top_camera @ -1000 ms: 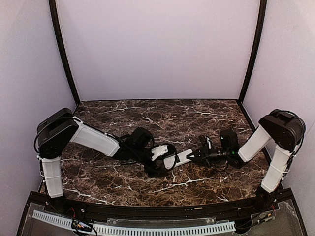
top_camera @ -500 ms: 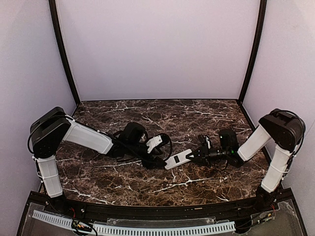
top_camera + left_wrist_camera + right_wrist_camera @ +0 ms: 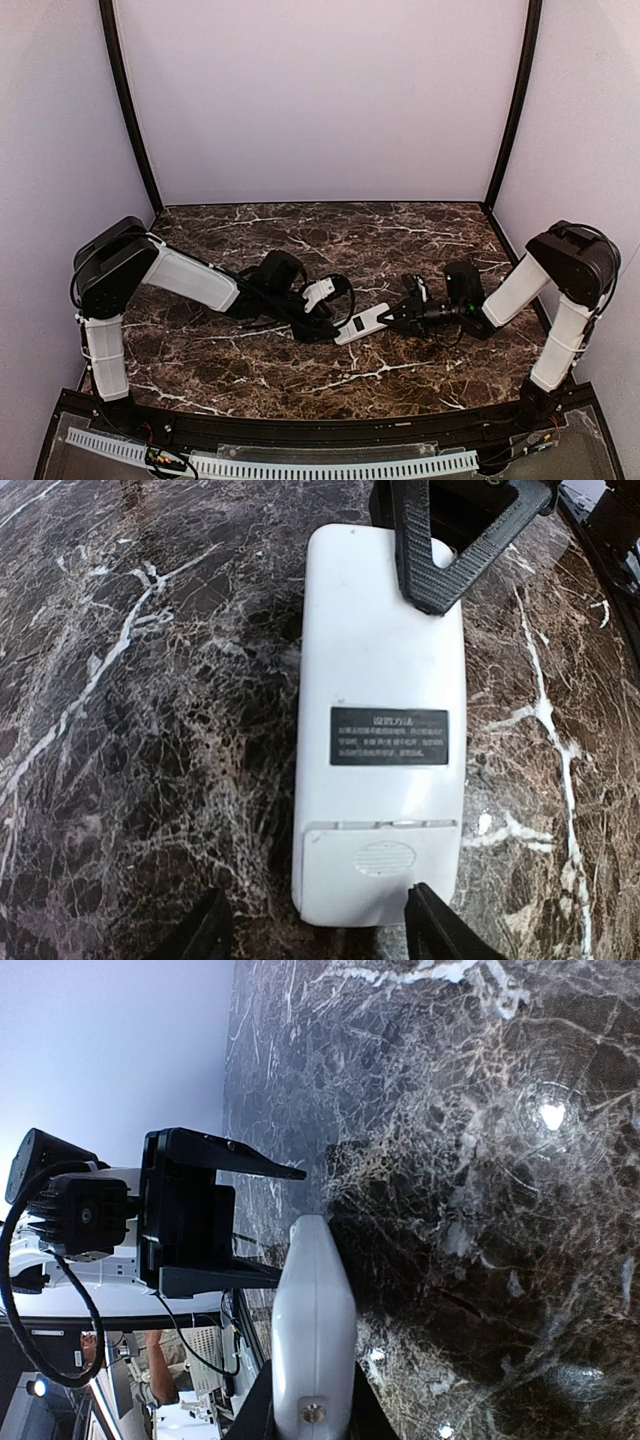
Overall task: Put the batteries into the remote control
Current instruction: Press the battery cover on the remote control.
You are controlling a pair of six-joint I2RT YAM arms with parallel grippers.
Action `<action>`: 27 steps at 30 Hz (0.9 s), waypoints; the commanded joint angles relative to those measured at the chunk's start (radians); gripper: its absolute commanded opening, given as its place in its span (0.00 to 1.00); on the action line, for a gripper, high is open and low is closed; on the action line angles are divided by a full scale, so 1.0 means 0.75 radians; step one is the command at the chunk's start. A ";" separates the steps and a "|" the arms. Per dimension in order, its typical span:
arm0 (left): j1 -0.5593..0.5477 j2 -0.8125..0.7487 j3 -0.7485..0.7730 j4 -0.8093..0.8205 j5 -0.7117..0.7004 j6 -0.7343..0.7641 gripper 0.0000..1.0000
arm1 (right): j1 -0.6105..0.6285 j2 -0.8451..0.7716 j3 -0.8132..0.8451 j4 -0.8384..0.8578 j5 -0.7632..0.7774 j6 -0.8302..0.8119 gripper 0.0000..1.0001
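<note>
The remote control (image 3: 382, 725) is held white back up above the marble, its black label (image 3: 389, 736) and a shut ribbed cover (image 3: 380, 865) showing. In the top view the remote control (image 3: 362, 324) sits between both arms. My left gripper (image 3: 322, 932) is open and straddles the cover end: one fingertip (image 3: 436, 928) is at the corner, the other stands off to the side. My right gripper (image 3: 312, 1415) is shut on the other end of the remote control (image 3: 312, 1330), as its fingers (image 3: 440, 555) show in the left wrist view. The batteries are out of view.
The dark marble table (image 3: 400, 240) is boxed in by pale walls with black corner posts (image 3: 128, 110). The left arm (image 3: 190, 278) reaches in from the left and the right arm (image 3: 510, 290) from the right. A black rail (image 3: 300, 430) runs along the near edge.
My left gripper has shifted only a little at the remote's cover end, and its jaws have narrowed. The right gripper and the remote have barely moved.
</note>
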 commanded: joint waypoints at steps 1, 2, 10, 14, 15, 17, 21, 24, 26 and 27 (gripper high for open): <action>-0.016 0.048 0.055 -0.132 -0.059 0.067 0.58 | 0.016 0.036 0.007 -0.075 0.016 -0.020 0.00; -0.018 0.064 0.068 -0.143 -0.068 0.074 0.57 | 0.017 0.040 0.007 -0.076 0.015 -0.020 0.00; -0.033 0.111 0.109 -0.210 -0.060 0.095 0.47 | 0.015 0.051 0.013 -0.072 0.006 -0.024 0.00; -0.033 0.129 0.114 -0.222 -0.036 0.103 0.40 | 0.015 0.049 0.016 -0.073 0.006 -0.026 0.00; -0.036 0.134 0.120 -0.233 -0.042 0.106 0.40 | 0.016 0.049 0.016 -0.075 0.006 -0.028 0.00; -0.035 0.125 0.124 -0.229 -0.050 0.093 0.43 | 0.016 0.046 0.018 -0.070 0.003 -0.028 0.00; -0.022 0.056 0.127 -0.179 -0.093 -0.008 0.56 | 0.017 0.035 0.016 -0.090 0.018 -0.036 0.00; 0.002 -0.040 0.095 -0.098 -0.114 -0.142 0.61 | 0.017 0.032 0.008 -0.081 0.032 -0.029 0.00; 0.006 -0.097 0.065 -0.076 -0.140 -0.213 0.62 | 0.015 0.038 0.004 -0.067 0.035 -0.023 0.00; 0.006 -0.113 0.042 -0.072 -0.156 -0.240 0.62 | 0.016 0.039 0.002 -0.055 0.035 -0.018 0.00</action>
